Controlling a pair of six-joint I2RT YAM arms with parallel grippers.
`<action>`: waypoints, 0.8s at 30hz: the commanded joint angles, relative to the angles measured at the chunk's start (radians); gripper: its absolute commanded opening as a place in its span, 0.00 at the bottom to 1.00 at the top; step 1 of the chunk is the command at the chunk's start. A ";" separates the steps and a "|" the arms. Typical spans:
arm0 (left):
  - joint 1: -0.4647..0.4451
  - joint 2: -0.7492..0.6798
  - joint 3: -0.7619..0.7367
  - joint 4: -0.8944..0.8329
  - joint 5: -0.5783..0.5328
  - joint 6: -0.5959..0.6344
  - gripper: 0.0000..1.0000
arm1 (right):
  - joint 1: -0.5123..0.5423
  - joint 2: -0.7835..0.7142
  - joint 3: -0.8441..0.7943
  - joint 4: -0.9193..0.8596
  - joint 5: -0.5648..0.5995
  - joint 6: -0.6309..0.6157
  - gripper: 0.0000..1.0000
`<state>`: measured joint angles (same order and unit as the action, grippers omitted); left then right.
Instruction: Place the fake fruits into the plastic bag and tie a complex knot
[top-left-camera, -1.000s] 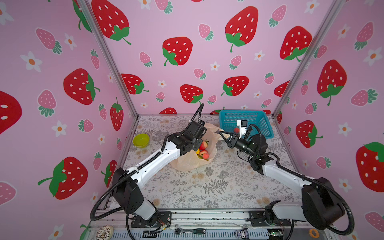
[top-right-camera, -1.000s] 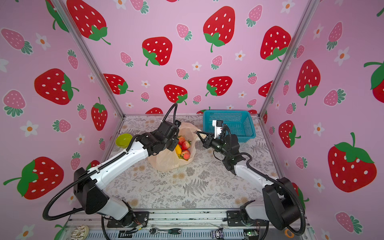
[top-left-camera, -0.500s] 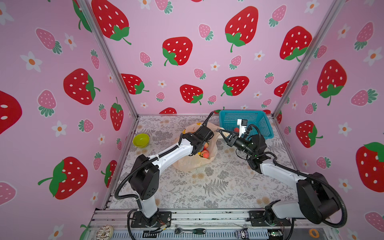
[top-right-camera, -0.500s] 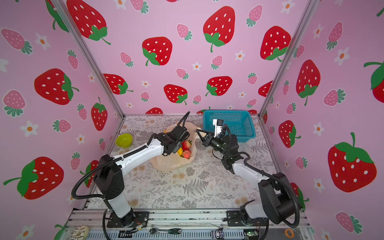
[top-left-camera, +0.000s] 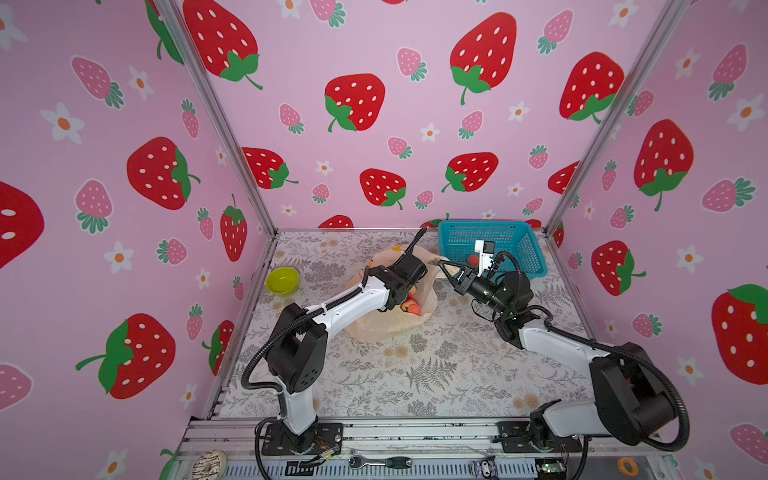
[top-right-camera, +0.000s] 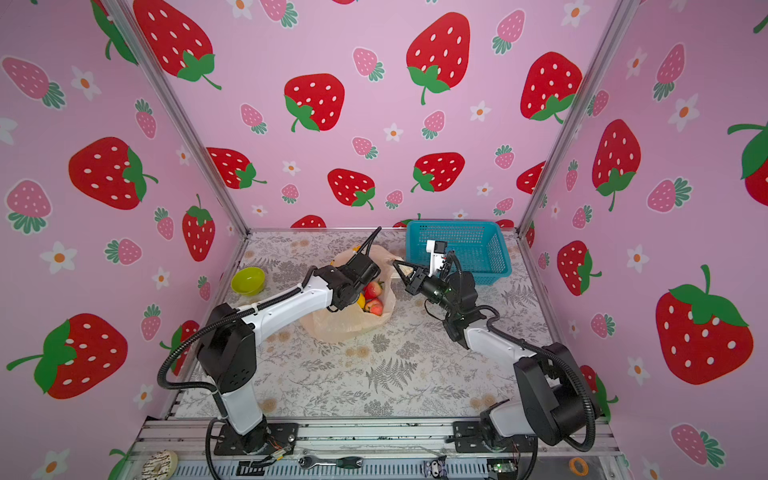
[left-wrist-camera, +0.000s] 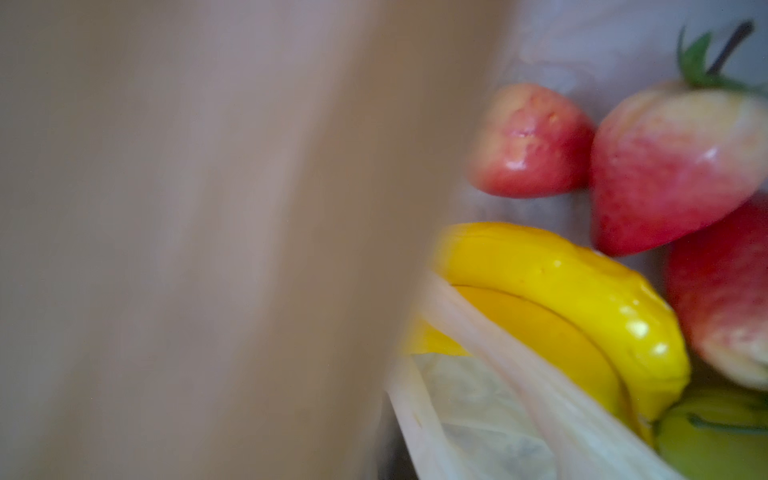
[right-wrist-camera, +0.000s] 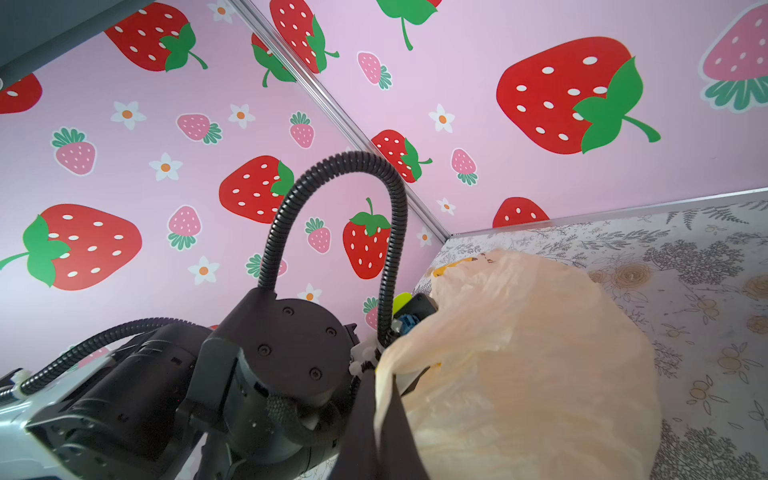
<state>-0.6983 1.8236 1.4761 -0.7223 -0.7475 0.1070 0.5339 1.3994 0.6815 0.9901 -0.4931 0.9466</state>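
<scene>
- Right gripper (top-left-camera: 442, 263), black, its two fingers pressed to a point, pinches the rim of the thin translucent pale-peach plastic bag (top-left-camera: 386, 326), just right of centre in both top views.
- Left gripper is buried in the bag's mouth beneath its black wrist (top-left-camera: 409, 270), with the fingers hidden. It is pressed together, but on what I cannot tell. Peach film blurs across the left half of the left wrist view.
- Bag lies slumped on the floral table (top-left-camera: 436, 374) at centre, its mouth gaping toward the lower right. Inside are red-pink plastic strawberries (top-right-camera: 373, 289) and a bunch of yellow plastic bananas (left-wrist-camera: 582, 299). A lumpy green fruit (left-wrist-camera: 706, 440) sits at the lower right of the left wrist view.
- No knot is visible, and the handles look untied.
- Risk: the strawberries rest close to the open mouth, so an uneven lift or tug on the rim would likely spill them onto the table.
- Risk: the film is thin. If the two arms pull apart, it could stretch, tear, or slide out of the right pinch.
- Risk: the hidden left fingers may have caught loose wall rather than a handle strip, leaving nothing to tie.
- Small red shape (top-left-camera: 473, 260) shows in the blue plastic mesh basket (top-left-camera: 528, 262) at upper right. It is too small to tell whether it is a fruit left out.
</scene>
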 joint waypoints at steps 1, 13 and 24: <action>0.005 -0.050 0.018 -0.032 0.016 -0.030 0.00 | -0.003 -0.009 -0.004 0.061 0.023 0.022 0.00; 0.064 -0.321 -0.088 0.097 0.336 -0.145 0.00 | -0.003 -0.120 -0.005 -0.028 0.155 -0.077 0.00; 0.180 -0.434 -0.072 0.156 0.687 -0.269 0.00 | 0.006 -0.203 0.039 -0.094 0.203 -0.121 0.00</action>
<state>-0.5549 1.4181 1.3857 -0.6022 -0.1970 -0.1070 0.5346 1.2263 0.6746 0.8921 -0.3202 0.8433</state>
